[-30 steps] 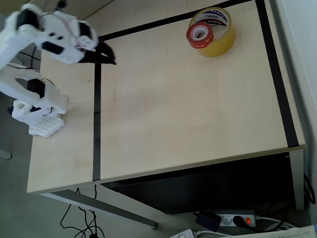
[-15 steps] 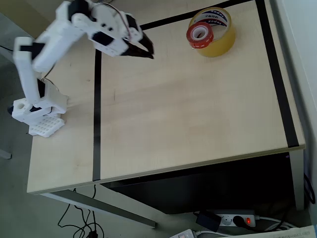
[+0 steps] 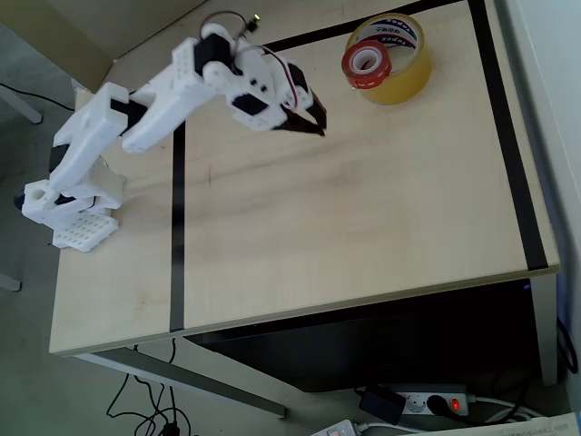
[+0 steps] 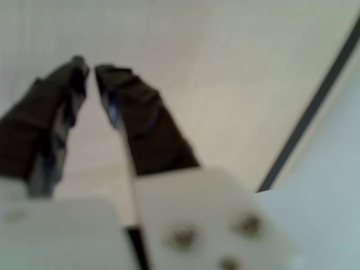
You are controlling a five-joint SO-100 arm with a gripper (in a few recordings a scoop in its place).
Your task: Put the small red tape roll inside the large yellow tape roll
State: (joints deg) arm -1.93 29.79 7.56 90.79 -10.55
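Gripper on my feed nearly closed and empty over bare table, small red tape roll leaning on large yellow tape roll, far right of it

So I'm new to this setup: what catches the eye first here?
The white robot arm reaching across the pale wooden table, its black gripper nearly shut and holding nothing. At top right in the overhead view, the small red tape roll leans against the large translucent yellow tape roll.
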